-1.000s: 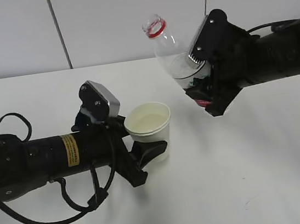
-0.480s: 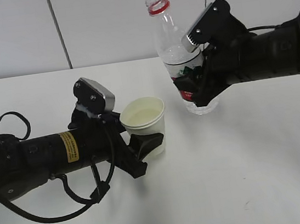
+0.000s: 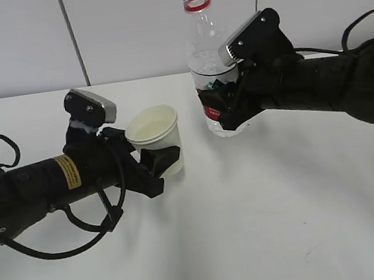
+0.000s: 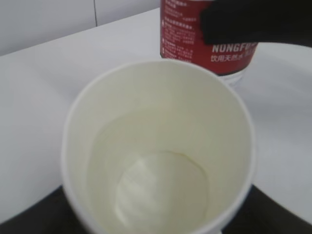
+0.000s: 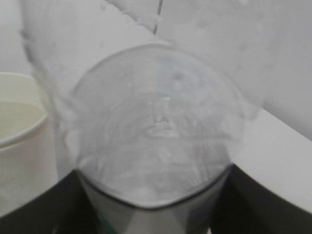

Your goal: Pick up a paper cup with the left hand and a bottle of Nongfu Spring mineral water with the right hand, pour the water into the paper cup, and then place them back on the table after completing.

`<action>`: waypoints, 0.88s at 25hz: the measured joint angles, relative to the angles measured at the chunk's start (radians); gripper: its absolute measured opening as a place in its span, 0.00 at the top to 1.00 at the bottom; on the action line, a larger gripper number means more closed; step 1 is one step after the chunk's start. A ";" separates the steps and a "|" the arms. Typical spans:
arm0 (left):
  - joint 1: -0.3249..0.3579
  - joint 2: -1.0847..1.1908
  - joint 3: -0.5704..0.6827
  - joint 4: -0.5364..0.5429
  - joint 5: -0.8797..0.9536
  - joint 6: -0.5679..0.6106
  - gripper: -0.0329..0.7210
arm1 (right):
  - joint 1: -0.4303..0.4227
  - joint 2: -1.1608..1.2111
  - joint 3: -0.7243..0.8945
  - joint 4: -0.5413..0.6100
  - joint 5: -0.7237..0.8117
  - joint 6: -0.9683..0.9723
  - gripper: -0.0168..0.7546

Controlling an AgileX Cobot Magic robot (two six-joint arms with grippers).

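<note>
- White panelled wall stands behind the table, a plain white top that fills the lower part of the exterior view.
- Left hand: jaws closed around the lower wall of the paper cup. The cup sits slightly tilted, and whether its base touches the table cannot be told.
- Right hand: jaws closed on the labelled midsection of the bottle. The bottle is upright, uncapped, with a red neck ring, and its base is held well above the tabletop.
- Water: it stands well up the cup in the left wrist view. The bottle's remaining level is unclear, as the right wrist view is blurred.
- Progress, as judged: pouring looks complete, since the cup holds liquid and the bottle is vertical. Remaining steps are to set both items down and release them.
- Clearance: cup and bottle are near each other but apart. Open tabletop lies in front of and to the right of both hands.
- No table edge is visible near either item, so a straight descent at each position looks unobstructed.
</note>
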 joint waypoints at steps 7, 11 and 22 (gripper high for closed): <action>0.058 0.000 0.000 -0.005 -0.005 0.032 0.37 | -0.001 0.078 0.000 0.187 -0.095 -0.129 0.44; 0.060 0.018 0.000 -0.005 -0.024 0.098 0.37 | -0.002 0.129 -0.001 0.241 -0.160 -0.143 0.44; 0.061 0.085 0.000 -0.014 -0.097 0.108 0.37 | -0.002 0.152 0.076 0.468 -0.304 -0.226 0.45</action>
